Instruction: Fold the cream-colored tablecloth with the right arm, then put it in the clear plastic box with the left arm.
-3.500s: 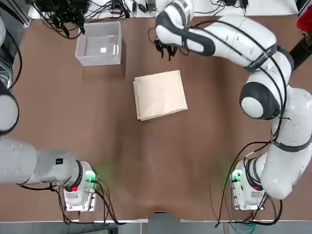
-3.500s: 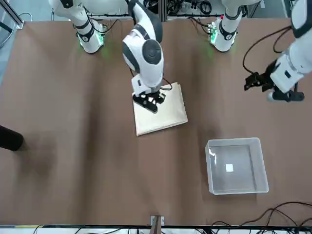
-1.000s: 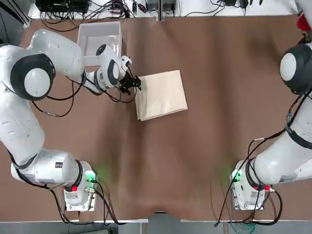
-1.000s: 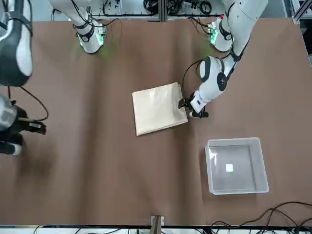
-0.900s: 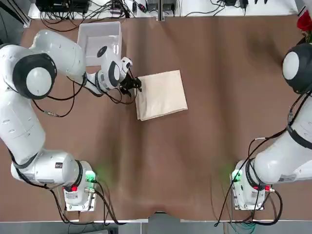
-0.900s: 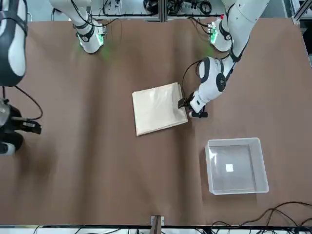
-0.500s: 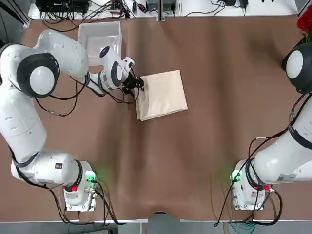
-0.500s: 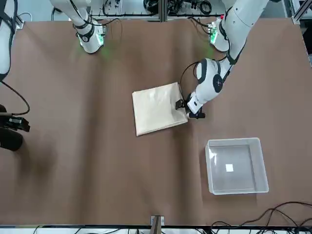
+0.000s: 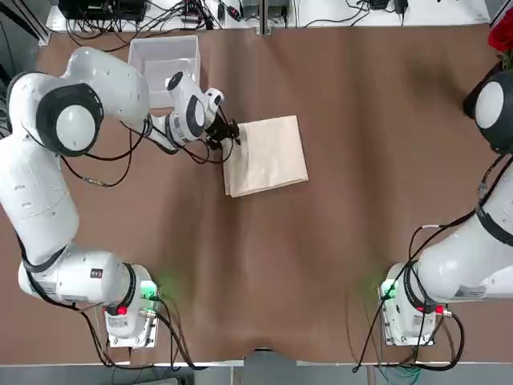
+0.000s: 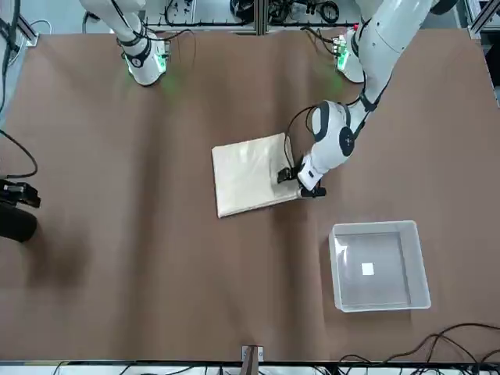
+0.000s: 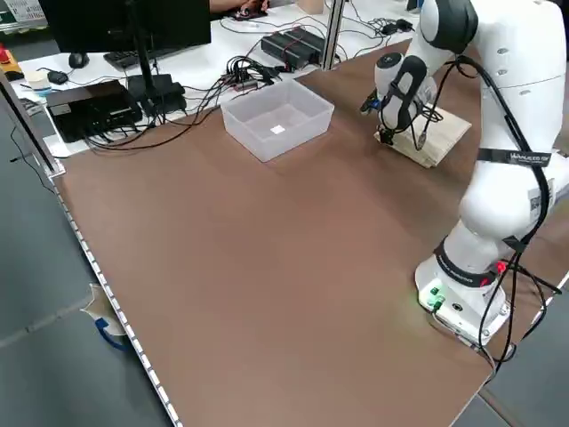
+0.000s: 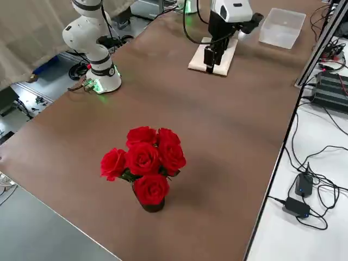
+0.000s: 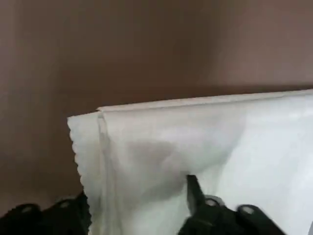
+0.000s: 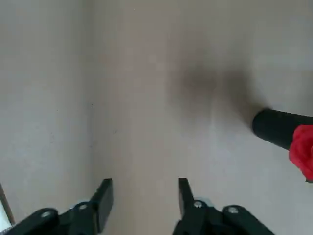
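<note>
The left pincer (image 13: 139,200), spread, is at the cream cloth (image 9: 268,156) on the brown bench (image 10: 156,273); the right pincer (image 14: 145,196), spread, hangs near red roses (image 12: 144,160).

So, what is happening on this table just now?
The robot's left gripper is open around the left edge of the folded cream cloth, near a corner. The clear plastic box stands beside it, with no cloth inside yet. The right gripper is open, away from the cloth, by the vase of red roses.

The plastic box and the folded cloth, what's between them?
Just bare brown tabletop between the plastic box and folded cloth, in the front view.
</note>
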You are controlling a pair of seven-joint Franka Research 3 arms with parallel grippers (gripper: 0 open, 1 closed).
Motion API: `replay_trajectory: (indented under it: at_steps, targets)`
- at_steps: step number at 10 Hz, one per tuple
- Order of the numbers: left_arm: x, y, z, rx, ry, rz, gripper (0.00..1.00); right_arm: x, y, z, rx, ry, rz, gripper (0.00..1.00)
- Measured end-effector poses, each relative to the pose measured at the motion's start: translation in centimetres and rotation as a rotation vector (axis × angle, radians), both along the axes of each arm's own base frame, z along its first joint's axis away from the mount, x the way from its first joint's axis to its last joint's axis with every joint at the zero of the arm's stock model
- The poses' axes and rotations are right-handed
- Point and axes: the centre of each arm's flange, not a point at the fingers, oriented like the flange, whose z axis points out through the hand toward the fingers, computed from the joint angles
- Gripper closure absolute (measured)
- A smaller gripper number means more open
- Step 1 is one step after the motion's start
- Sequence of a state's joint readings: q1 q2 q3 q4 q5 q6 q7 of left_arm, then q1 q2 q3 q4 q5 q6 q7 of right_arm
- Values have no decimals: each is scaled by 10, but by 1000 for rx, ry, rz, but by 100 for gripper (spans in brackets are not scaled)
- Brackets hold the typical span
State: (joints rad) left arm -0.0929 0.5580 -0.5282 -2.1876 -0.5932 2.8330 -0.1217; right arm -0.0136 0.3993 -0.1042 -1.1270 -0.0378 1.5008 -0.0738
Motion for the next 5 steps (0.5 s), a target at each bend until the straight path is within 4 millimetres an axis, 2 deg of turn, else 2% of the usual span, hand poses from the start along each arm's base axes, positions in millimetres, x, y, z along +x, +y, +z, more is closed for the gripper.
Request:
replay_trajectory:
  at_steps: [1, 2, 4, 5]
  targets:
    - [1, 0, 0, -1, 0, 1, 33, -3, -3, 4, 1, 1, -2, 30]
    - [2, 0, 1, -1, -2, 3, 51, -8, -3, 11, 3, 5, -5, 26]
    - [5, 2, 2, -3, -7, 6, 81, -22, -2, 35, 6, -5, -6, 0]
    - [7, 2, 3, -5, -13, 3, 89, -33, -1, 48, 9, 0, -7, 0]
